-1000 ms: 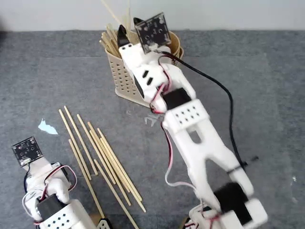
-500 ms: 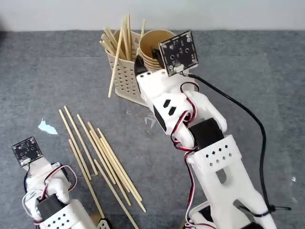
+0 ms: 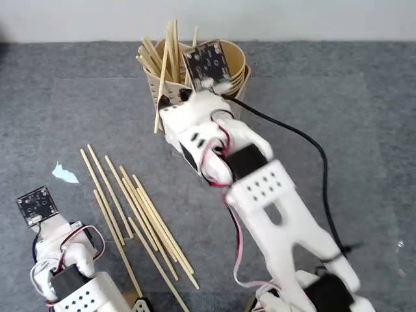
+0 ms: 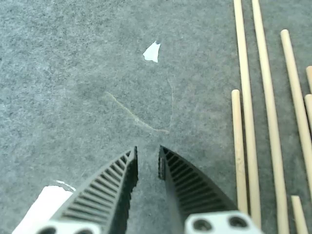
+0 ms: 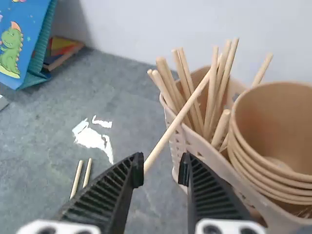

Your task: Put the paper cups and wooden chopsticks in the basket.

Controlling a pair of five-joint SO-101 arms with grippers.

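The perforated beige basket [image 3: 153, 84] stands at the back of the table, with several wooden chopsticks upright in it and stacked paper cups [image 3: 237, 57] in its right half. One chopstick [image 3: 160, 91] leans out over the basket's left front wall. My right gripper [image 5: 161, 169] hangs open just in front of the basket [image 5: 195, 141], and the low end of the leaning chopstick [image 5: 180, 119] lies close to one finger. The cups [image 5: 273, 131] sit to one side of it. Several loose chopsticks [image 3: 140, 214] lie on the carpet. My left gripper [image 4: 147, 151] hovers over bare carpet, slightly open and holding nothing.
The left arm [image 3: 65, 260] sits at the front left corner. A small white paper scrap [image 3: 64, 173] lies on the grey carpet left of the loose chopsticks [image 4: 243, 146]. A colourful bag [image 5: 22, 39] stands by the wall.
The right arm let chopsticks drop into the basket, one now leaning out. It swung right, then came back left and lower, to the basket's front.
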